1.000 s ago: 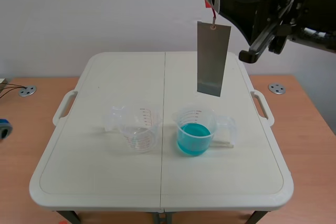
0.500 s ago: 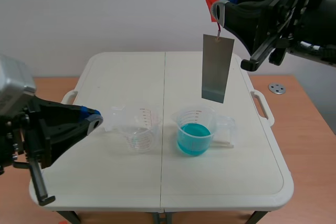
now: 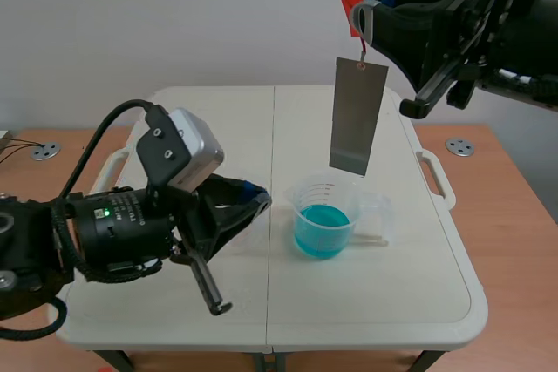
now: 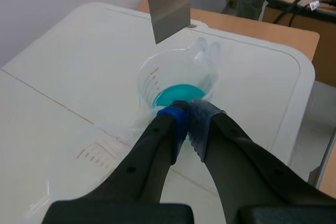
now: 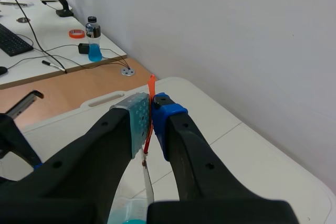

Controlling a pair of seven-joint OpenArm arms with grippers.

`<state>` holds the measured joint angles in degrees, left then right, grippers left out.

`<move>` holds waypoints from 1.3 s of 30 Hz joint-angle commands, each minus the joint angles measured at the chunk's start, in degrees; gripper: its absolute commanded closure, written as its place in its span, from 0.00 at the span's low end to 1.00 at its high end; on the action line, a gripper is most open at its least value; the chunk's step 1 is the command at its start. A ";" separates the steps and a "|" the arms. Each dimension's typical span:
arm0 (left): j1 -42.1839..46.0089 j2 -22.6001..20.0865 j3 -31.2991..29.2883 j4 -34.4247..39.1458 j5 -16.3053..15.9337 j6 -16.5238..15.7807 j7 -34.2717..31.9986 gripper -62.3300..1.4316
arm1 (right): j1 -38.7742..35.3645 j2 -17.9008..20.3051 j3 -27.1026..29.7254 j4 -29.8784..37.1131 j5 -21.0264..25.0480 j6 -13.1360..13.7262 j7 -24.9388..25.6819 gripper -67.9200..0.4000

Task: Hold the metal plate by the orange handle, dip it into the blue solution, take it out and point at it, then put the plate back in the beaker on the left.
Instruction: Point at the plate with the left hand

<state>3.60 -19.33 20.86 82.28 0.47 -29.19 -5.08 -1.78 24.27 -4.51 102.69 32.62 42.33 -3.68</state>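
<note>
Both arms matte black, chunky moulded shells. L arm point(image 3: 113, 233): silver-grey camera box point(image 3: 181, 150) w/ dark screws behind the jaws, thin black cable point(image 3: 129, 104) arching off it, small green LED point(image 3: 106, 212) further back. L gripper point(image 4: 185, 111): thick black fingers, tips w/ blue pad point(image 4: 173, 119) + grey dotted pad point(image 4: 203, 121). R arm point(image 3: 471, 23), R gripper point(image 5: 151, 116) same build: grey-green dotted pad point(image 5: 134, 121), blue pad point(image 5: 165, 115).

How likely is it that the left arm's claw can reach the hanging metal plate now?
Probably yes. The left claw, shut, sits low close to the blue solution beaker, and the metal plate hangs above that beaker from the right claw by its orange handle. Only open air lies between them.
</note>
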 commanded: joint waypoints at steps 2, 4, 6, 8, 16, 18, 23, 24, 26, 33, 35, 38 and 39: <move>-2.71 2.25 -0.13 -1.60 1.53 -0.11 -0.79 0.95 | 0.68 0.15 0.00 0.57 0.85 0.39 1.09 0.98; -4.17 3.74 -0.13 -3.50 2.86 -0.11 -0.85 0.95 | 0.68 0.15 0.00 0.57 0.87 0.39 1.09 0.98; -5.64 5.01 -0.07 -5.16 3.93 -0.11 -0.85 0.95 | 0.68 0.15 0.00 0.57 0.87 0.39 1.09 0.98; -7.13 6.03 0.28 -6.93 4.13 -0.11 -0.83 0.95 | 0.68 0.15 0.00 0.57 0.90 0.39 1.09 0.98; -12.31 9.05 0.61 -13.11 5.84 -0.07 -0.85 0.95 | 0.68 0.15 0.00 0.57 0.90 0.39 1.09 0.98; -13.51 9.53 0.96 -14.47 6.73 0.07 -0.90 0.95 | 0.68 0.15 0.00 0.57 0.90 0.39 1.09 0.98; -16.06 10.75 1.09 -17.53 6.78 0.55 -0.90 0.95 | 0.68 0.15 0.00 0.57 0.90 0.39 1.09 0.98; -16.46 10.88 1.09 -17.94 6.88 0.76 -0.90 0.95 | 0.68 0.15 0.00 0.57 0.90 0.39 1.09 0.98; -16.98 11.10 1.11 -18.82 6.91 0.74 -0.90 0.95 | 0.68 0.15 0.00 0.57 0.92 0.39 1.09 0.98; -17.25 12.00 1.11 -19.67 9.27 0.00 -1.11 0.95 | 0.68 0.15 0.00 0.57 1.07 0.39 1.09 0.98; -17.25 12.00 1.11 -19.67 9.27 -0.17 -1.53 0.95 | 0.68 0.15 0.00 0.57 1.07 0.39 1.09 0.98; -17.25 12.00 1.11 -19.67 9.27 -0.17 -1.51 0.95 | 0.68 0.15 0.00 0.57 1.07 0.39 1.09 0.98; -17.25 12.00 1.11 -19.67 9.27 -0.17 -1.49 0.95 | 0.68 0.15 0.00 0.57 1.07 0.39 1.09 0.98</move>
<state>-13.17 -7.79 21.96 61.69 10.46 -29.21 -5.80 -1.78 24.27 -4.51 102.69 32.64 42.33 -3.66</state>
